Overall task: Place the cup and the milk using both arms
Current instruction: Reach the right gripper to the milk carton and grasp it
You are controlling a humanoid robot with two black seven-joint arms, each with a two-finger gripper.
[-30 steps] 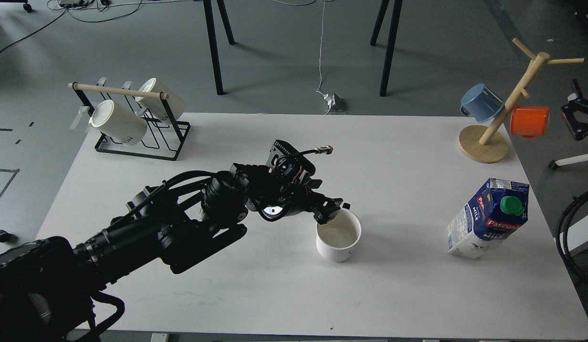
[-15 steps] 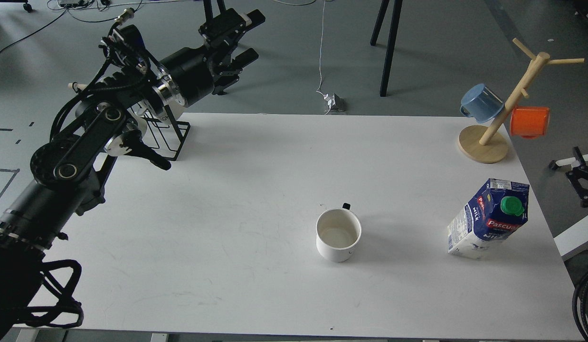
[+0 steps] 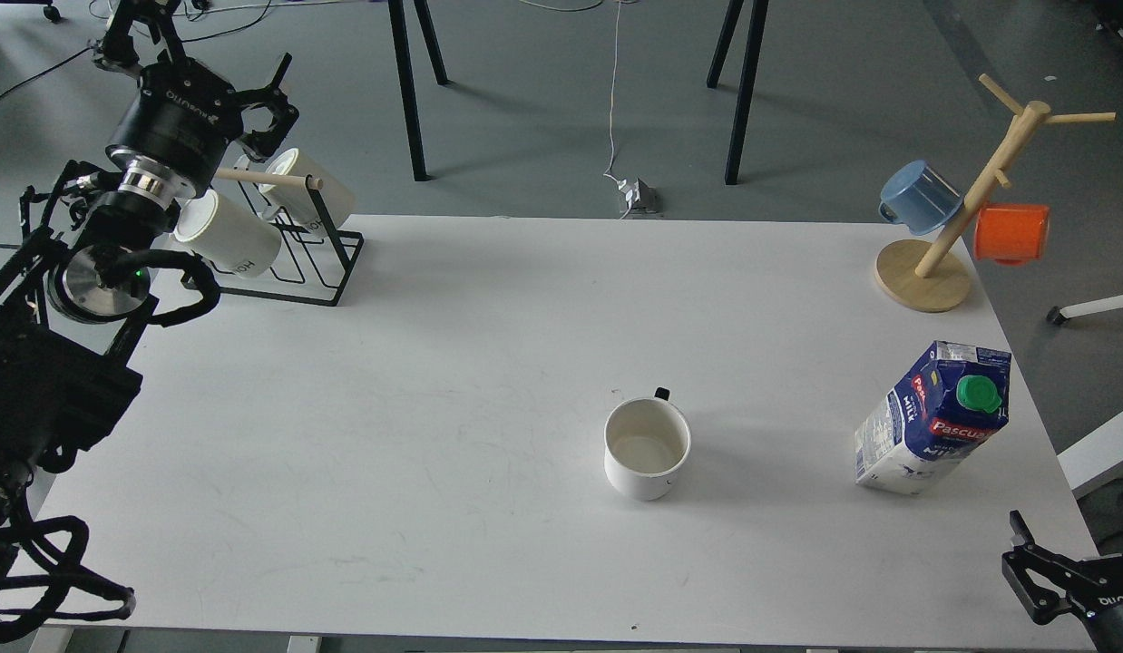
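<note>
A white cup [image 3: 646, 447] with a small black handle stands upright on the white table [image 3: 489, 345], a little right of centre. A blue milk carton [image 3: 933, 417] with a green cap stands upright near the right edge. My left gripper [image 3: 203, 68] is raised at the far back left, above the mug rack, open and empty, far from the cup. My right gripper [image 3: 1026, 567] shows at the lower right corner, below the carton and apart from it, its fingers spread and empty.
A black wire rack [image 3: 280, 263] with a wooden bar holds two white mugs at the back left, just under my left gripper. A wooden mug tree [image 3: 924, 272] with a blue mug and an orange mug stands at the back right. Black table legs stand on the floor behind.
My left arm left the cup's rim and swung up and back to the far left. The cup stays in place. My right gripper moved from the right edge to the lower right corner.
</note>
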